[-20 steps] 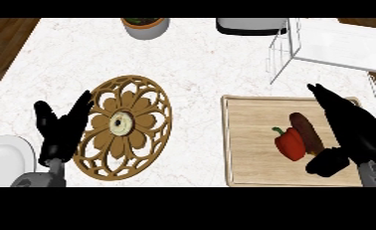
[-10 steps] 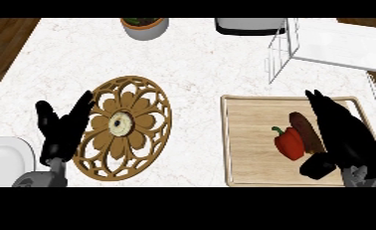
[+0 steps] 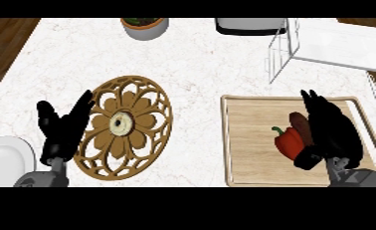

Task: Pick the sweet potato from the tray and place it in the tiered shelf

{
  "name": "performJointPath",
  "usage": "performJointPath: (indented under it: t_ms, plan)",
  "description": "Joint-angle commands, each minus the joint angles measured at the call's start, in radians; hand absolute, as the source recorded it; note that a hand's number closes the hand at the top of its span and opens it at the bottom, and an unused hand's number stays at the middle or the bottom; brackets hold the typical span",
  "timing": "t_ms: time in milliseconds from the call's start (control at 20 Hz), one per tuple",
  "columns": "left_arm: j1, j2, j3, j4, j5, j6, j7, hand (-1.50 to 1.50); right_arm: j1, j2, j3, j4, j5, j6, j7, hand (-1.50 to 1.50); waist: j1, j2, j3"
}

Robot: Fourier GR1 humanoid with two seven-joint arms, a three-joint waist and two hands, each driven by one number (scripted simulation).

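One sweet potato, brown and oblong, lies on the wooden tray beside a glossy red pepper. It looks stiff and rough-skinned, best grasped across its middle. The right hand covers it, fingers still straight. The left hand rests open by the carved trivet. The wire shelf stands behind.
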Motion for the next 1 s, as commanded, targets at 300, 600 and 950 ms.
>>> performJointPath:
  t_ms: [300, 600, 950]
  plan:
    - [0.006, -0.032, 0.004, -0.024, -0.035, 0.006, 0.063, 0.00, 0.023, 0.030, -0.059, 0.128, 0.134, -0.100, -0.114, -1.50, -0.001, 0.005, -0.008]
    - [0.027, -0.032, 0.030, -0.024, -0.021, -0.040, 0.058, 0.00, -0.031, 0.101, -0.082, 0.220, 0.153, -0.134, -0.187, -1.50, 0.001, 0.006, -0.008]
    - [-0.036, -0.038, 0.063, 0.079, -0.029, -0.056, 0.026, 0.00, -0.050, 0.094, -0.120, 0.374, 0.155, -0.160, -0.336, -1.50, -0.002, 0.008, -0.008]
